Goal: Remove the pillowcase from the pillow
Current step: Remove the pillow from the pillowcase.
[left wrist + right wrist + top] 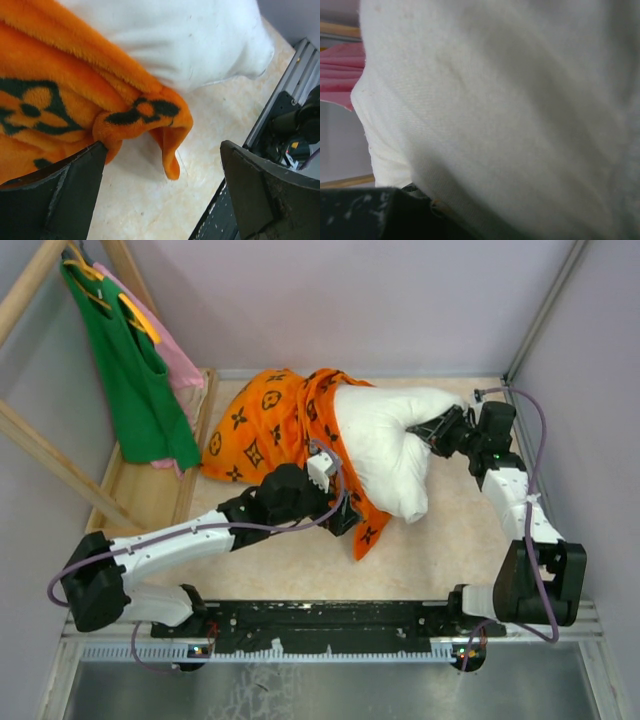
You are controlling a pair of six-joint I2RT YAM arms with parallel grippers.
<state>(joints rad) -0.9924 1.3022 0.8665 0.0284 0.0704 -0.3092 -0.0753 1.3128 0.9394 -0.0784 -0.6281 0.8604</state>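
- L gripper [338, 512] [162, 149]: fingers spread wide, released, nothing clamped.
- Pillowcase [258, 422] [60, 100]: its orange hem w/ black flower print hangs into the gap betw. L fingers. Fabric touches the tip of one L finger [75, 185]; the other L finger [260, 190] is apart from it.
- Bulk of the pillowcase is bunched beyond L fingertips, toward the far-L side of the table [450, 550]. It covers only that end of the pillow.
- Pillow [385, 445] [190, 35] [510, 110]: white, mostly bare, lying betw. the two grippers.
- R gripper [425, 430]: fingers clenched on the pillow's far-R end, cloth puckered at the pinch.
- R wrist view: pillow fabric fills the frame and presses on one dark R finger [365, 215]; second finger hidden.
- Green tank top [140, 380] and pink garment [182, 365] [340, 75] hang well apart from both grippers, past the pillowcase.
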